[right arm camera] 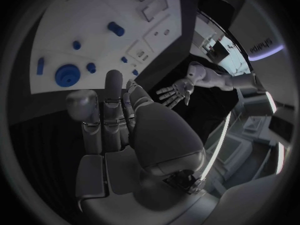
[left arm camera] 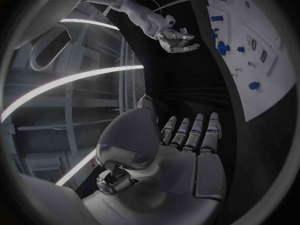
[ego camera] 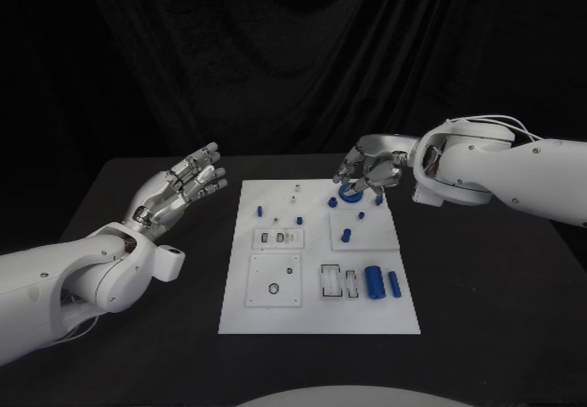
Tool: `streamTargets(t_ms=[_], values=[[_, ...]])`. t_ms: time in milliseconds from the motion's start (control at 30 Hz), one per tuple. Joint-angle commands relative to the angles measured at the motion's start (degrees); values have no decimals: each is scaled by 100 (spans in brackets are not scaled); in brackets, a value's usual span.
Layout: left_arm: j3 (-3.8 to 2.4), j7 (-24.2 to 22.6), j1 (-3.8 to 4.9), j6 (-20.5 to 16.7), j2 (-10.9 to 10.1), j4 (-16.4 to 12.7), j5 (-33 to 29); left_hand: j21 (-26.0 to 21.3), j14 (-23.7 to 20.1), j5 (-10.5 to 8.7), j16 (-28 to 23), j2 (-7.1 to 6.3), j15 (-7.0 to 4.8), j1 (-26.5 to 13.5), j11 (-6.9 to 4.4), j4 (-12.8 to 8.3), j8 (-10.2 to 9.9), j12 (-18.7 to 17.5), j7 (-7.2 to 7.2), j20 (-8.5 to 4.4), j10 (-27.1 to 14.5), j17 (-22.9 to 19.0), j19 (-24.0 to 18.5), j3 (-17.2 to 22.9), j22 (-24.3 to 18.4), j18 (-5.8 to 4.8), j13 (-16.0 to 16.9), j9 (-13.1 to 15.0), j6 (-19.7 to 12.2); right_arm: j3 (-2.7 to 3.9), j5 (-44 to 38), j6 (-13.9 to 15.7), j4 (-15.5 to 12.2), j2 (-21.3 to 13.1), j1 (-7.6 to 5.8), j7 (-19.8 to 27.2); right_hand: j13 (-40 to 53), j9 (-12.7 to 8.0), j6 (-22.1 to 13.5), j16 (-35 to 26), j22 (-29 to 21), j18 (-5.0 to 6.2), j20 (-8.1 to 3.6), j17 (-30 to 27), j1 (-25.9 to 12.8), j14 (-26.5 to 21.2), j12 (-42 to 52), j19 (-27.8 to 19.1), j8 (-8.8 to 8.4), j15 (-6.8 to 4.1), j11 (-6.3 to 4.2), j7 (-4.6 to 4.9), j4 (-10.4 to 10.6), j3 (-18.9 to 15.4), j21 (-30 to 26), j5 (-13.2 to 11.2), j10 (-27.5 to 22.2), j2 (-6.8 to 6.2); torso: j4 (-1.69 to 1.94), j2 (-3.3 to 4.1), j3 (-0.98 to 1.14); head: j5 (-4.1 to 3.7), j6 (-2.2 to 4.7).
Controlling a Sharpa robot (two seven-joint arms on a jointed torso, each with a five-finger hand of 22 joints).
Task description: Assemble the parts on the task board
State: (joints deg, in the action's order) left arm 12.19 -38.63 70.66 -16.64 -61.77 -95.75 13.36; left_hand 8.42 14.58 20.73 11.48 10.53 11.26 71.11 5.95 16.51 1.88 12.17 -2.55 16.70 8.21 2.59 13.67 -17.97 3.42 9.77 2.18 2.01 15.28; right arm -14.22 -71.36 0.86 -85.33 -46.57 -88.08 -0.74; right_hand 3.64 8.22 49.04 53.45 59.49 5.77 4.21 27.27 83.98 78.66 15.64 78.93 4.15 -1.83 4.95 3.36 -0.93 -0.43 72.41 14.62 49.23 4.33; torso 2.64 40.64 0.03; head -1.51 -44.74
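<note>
The white task board [ego camera: 318,315] lies in the middle of the black table. A blue ring-shaped part [ego camera: 351,195] sits at its far right corner, with small blue pegs [ego camera: 346,235] around it. My right hand [ego camera: 371,168] hovers just above and behind that ring, fingers pointing down and partly closed, holding nothing. In the right wrist view the fingers [right arm camera: 114,102] reach toward the blue ring [right arm camera: 67,75] on the board [right arm camera: 81,30]. My left hand [ego camera: 183,188] floats left of the board, flat and spread, holding nothing. Two blue cylinders [ego camera: 374,282] lie at the near right.
Recessed square plates [ego camera: 274,280] and a slotted frame [ego camera: 332,280] occupy the near half of the board. A small blue peg [ego camera: 259,209] stands at the far left. Bare black table surrounds the board; a dark curtain hangs behind.
</note>
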Motion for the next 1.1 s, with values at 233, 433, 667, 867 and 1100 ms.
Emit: streamTargets(t_ms=[233, 433, 667, 867, 1100], values=[[-7, -790, 56, -135, -66, -156, 182, 27, 41, 52, 30, 9, 28, 71, 11, 13, 23, -4, 11, 16, 10, 6, 57, 41, 3, -60, 3, 5, 36, 5, -2688, 356, 40, 169, -37, -364, 15, -2, 23, 987, 1367, -214, -55, 1257, -189, 407, -339, 369, -30, -76, -94, -71, -20, 688, 886, 194, 112, -358, 67, 125, -35, -27, 37], [-7, -788, 65, -117, -72, -177, 184, 29, 45, 77, 33, 14, 43, 93, 16, 12, 21, -16, 16, 16, 4, 5, 63, 46, 1, -71, 0, 4, 31, 5, -2844, 405, 108, 236, -39, -266, 23, 9, -42, 970, 1445, -217, -68, 1262, -323, 399, -459, 343, -49, -80, -89, -183, -70, 1243, 919, 751, 106, -597, 71, 122, -38, -40, 37], [-7, -787, 68, -78, -36, -156, 184, 32, 49, 85, 37, 15, 48, 103, 19, 11, 20, -20, 18, 16, 2, 5, 69, 48, 2, -76, 0, 4, 31, 5, -2883, 395, 251, 330, -28, -73, 47, 72, 62, 959, 1497, -218, -85, 1276, -680, 401, -447, 333, -19, -102, -133, -251, 85, 1592, 927, 754, 188, -843, 78, 125, -35, -37, 48], [-7, -790, 68, -37, 16, -99, 184, 35, 43, 108, 34, 19, 56, 127, 26, 11, 16, -32, 21, 16, -5, 3, 76, 54, 0, -87, -2, 1, 16, 4, -2891, 367, 383, 389, 25, 93, 70, 95, 32, 921, 1496, -215, -86, 1242, -940, 387, -420, 318, -41, -104, -135, -193, 263, 1577, 908, 627, 182, -967, 64, 131, -38, -28, 50], [-7, -794, 68, 17, 80, -33, 183, 37, 49, 121, 40, 22, 62, 141, 31, 11, 13, -34, 23, 16, -6, 4, 80, 58, 0, -94, -2, 0, 10, 5, -2892, 417, 558, 472, 123, 233, 25, -51, -178, 834, 1471, -205, -36, 1156, -941, 367, -595, 291, -58, -46, -46, 251, 335, 1573, 860, 515, -1, -1009, 63, 130, -40, -36, 40]])
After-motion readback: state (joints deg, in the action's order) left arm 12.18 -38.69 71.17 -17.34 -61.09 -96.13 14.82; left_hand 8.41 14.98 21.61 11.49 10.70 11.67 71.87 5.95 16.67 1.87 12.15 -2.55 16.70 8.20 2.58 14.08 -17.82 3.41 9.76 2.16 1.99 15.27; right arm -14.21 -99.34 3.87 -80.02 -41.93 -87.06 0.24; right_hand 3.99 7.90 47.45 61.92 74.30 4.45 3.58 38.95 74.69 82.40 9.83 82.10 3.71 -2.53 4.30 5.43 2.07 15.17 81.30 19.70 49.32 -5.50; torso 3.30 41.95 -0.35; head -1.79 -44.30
